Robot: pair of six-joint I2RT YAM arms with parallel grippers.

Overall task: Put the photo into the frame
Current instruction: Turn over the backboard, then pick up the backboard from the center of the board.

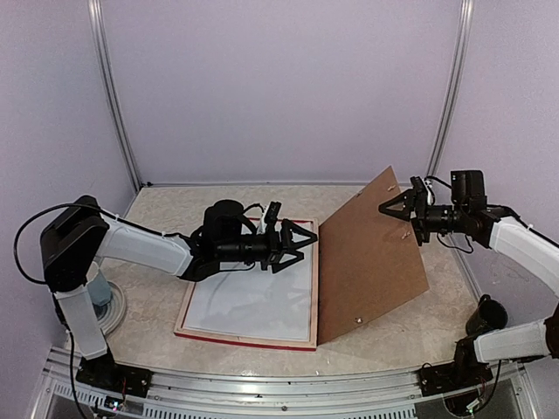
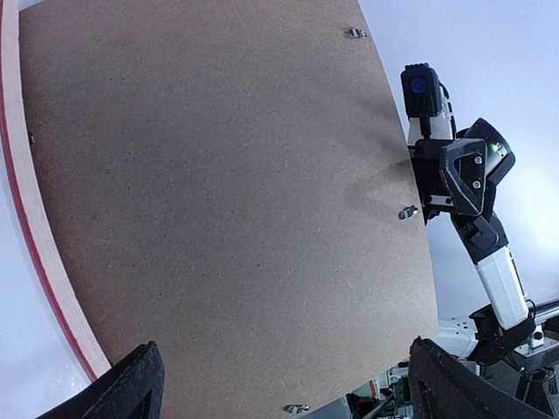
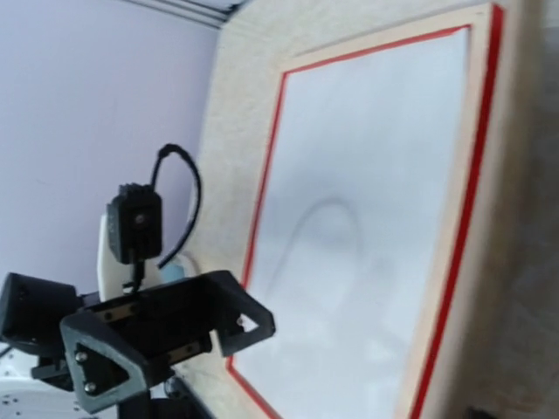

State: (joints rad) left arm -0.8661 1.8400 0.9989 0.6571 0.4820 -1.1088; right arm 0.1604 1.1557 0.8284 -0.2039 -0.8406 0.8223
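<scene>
Photo point(image 1: 249, 301): plain white side up, lying flat inside the frame point(image 1: 244, 337). It sits beneath the left fingers and on their near side. No print shows from any view.

Frame lies back-up on the table point(image 1: 393, 340). Pale wood border with a thin red line along its outer edge. Its near rail is the part farthest from either set of fingers.

Left gripper point(image 1: 303, 246) hangs over the frame's far right portion and points right. Fingers are spread wide with nothing between them. In the left wrist view both fingertips point(image 2: 131, 388) show dark at the bottom corners, well apart.

Backing panel point(image 1: 367, 253): brown hardboard, standing tilted. Its lower edge is down along the frame's right side and its top leans away to the right. It stands just ahead of the left fingertips, between the two grippers, and fills most of the left wrist view. Small metal tabs point(image 2: 408, 212) sit along its edges.

Right gripper point(image 1: 390, 209) is at the panel's upper right edge, on the side away from the left fingers. Fingers are spread in a V, not pinched on the board. Whether one finger touches the panel's edge, cannot tell.

In the right wrist view the white sheet and red line lie beyond and below, with the left gripper in front of them.
</scene>
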